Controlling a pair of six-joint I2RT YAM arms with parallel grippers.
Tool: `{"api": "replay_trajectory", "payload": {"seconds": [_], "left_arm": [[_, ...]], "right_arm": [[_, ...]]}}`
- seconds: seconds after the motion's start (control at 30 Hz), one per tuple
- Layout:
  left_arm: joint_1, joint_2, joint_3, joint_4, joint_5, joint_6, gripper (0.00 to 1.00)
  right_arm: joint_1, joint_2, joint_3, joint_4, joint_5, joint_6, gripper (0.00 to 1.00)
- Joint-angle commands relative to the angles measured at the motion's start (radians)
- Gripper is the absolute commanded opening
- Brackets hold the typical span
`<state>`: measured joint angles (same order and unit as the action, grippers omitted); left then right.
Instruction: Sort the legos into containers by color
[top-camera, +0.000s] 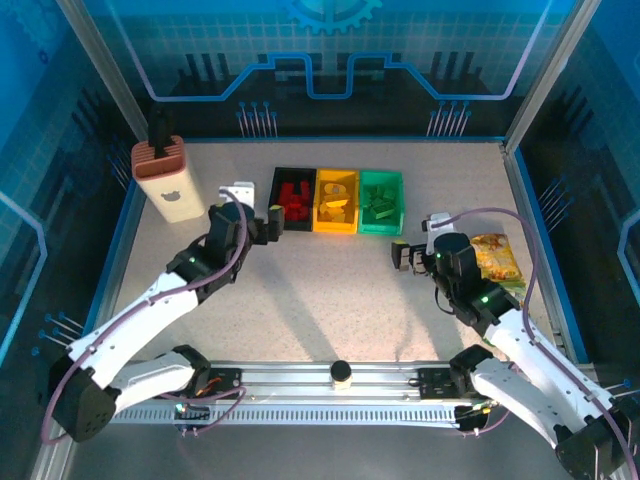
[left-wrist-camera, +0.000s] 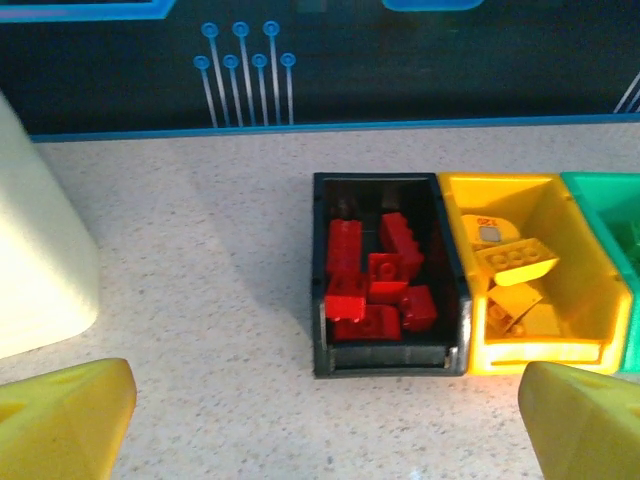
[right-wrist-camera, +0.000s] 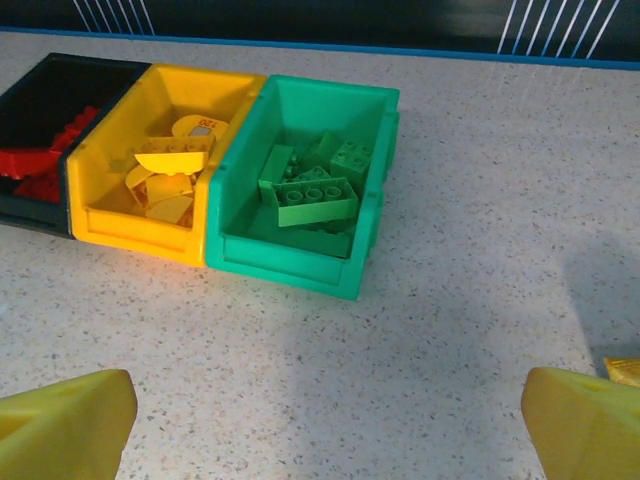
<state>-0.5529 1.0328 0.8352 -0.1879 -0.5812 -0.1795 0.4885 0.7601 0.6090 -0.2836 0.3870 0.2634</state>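
Legos (top-camera: 338, 203) lie in three bins that stand touching in a row at the far middle of the table (top-camera: 330, 310). The red legos (left-wrist-camera: 375, 285) are piled in the black bin (left-wrist-camera: 390, 358) on the left, the yellow legos (right-wrist-camera: 165, 175) in the yellow bin (right-wrist-camera: 140, 228) in the middle, and the green legos (right-wrist-camera: 315, 195) in the green bin (right-wrist-camera: 290, 262) on the right. My left gripper (top-camera: 265, 228) hovers over the table just beside the near left corner of the black bin. Its yellow fingers (left-wrist-camera: 60, 420) are spread wide apart and empty, with bare table between them. My right gripper (top-camera: 403, 255) hangs over the table on the near right of the green bin, a little apart from it. Its fingers (right-wrist-camera: 585, 425) are also wide apart and hold no lego. A beige holder (top-camera: 165, 180) stands upright at the far left, apart from the bins. A snack packet (top-camera: 497, 257) lies flat on the table just to the right of my right gripper.
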Motion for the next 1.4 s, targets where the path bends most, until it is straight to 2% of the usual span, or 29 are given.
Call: {"api": "replay_trajectory", "payload": {"seconds": [0.0,0.2,0.33,0.5,0.7,0.87,1.03,1.17,1.37], "left_arm": [[0.005,-0.074,-0.082,0.072,-0.074,0.059,0.99],[0.004,-0.185,-0.201,0.071,-0.156,0.093,0.99],[0.002,-0.259,-0.267,0.066,-0.206,0.067,0.99],[0.003,-0.365,-0.363,0.156,-0.284,0.060,0.99],[0.003,-0.485,-0.475,0.178,-0.282,0.074,0.99],[-0.004,-0.510,-0.517,0.103,-0.338,0.045,0.99],[-0.015,-0.495,-0.566,0.171,-0.369,0.095,0.99],[-0.016,-0.489,-0.615,0.226,-0.381,0.103,0.99],[-0.044,-0.525,-0.677,0.237,-0.371,0.102,0.99]], "right_arm": [[-0.014,-0.026,-0.019,0.024,0.060,-0.045,1.00],[-0.014,-0.100,-0.063,0.029,0.098,-0.083,1.00],[-0.016,-0.162,-0.106,0.023,0.121,-0.075,1.00],[-0.015,-0.270,-0.183,0.024,0.137,-0.043,1.00],[-0.016,-0.403,-0.247,-0.029,0.172,-0.006,1.00],[-0.016,-0.496,-0.267,-0.145,0.247,0.034,1.00],[-0.016,-0.591,-0.293,-0.144,0.293,0.003,1.00],[-0.017,-0.588,-0.311,-0.093,0.328,-0.053,1.00],[-0.015,-0.530,-0.409,0.015,0.274,-0.153,1.00]]}}
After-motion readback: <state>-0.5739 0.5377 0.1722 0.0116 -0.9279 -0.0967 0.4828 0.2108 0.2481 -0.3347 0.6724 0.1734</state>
